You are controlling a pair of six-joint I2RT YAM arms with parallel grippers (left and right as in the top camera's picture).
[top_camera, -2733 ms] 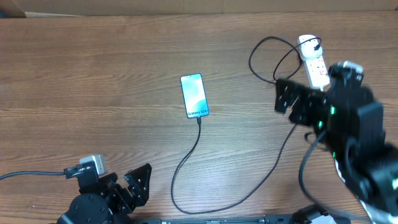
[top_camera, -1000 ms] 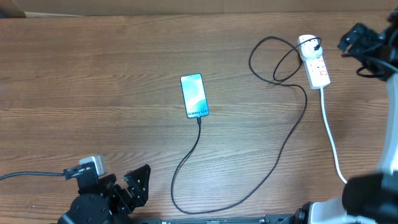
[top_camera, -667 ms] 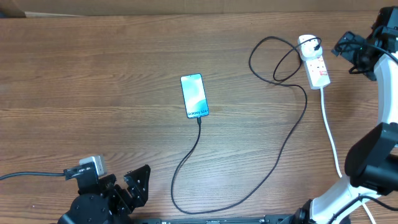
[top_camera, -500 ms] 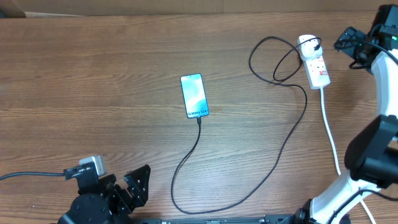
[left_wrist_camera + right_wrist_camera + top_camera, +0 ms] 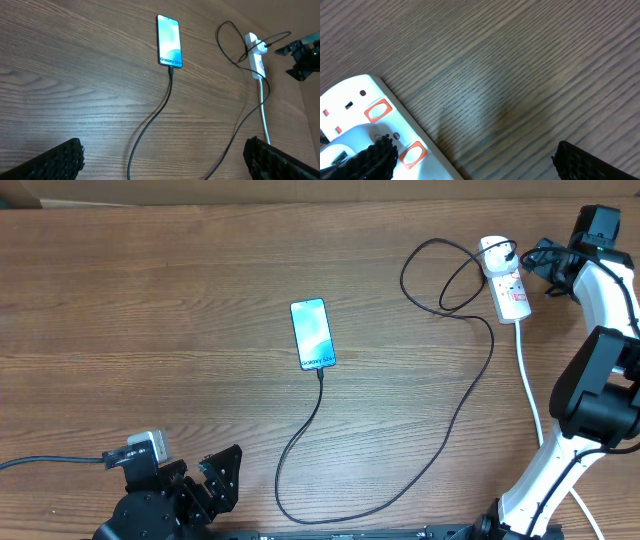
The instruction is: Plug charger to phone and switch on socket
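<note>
- The phone (image 5: 312, 333) lies face up near the middle of the table (image 5: 150, 300), screen lit. The black cable (image 5: 455, 415) meets its near edge and looks seated there, so I judge the plugging step done.
- From the phone the cable sweeps toward the near edge of the table, then back up to the far right corner. There its plug (image 5: 500, 252) sits in the far end of the power strip (image 5: 510, 292).
- What is left is the switching-on step.
- The right gripper (image 5: 475, 155) is at the far right corner, just beside the power strip. Its jaws are spread wide and it holds nothing.
- Its wrist view shows two red-orange switches (image 5: 377, 110) on the strip under the left finger (image 5: 377, 157). Whether either is already pressed cannot be told.
- The next move calls for bringing one fingertip down over the switch nearest the plug and pressing firmly. The strip is light and may slide or tip toward its white lead (image 5: 530, 395).
- The left gripper (image 5: 165, 160) hangs over the near left of the table, jaws wide and empty, well away from the work.
</note>
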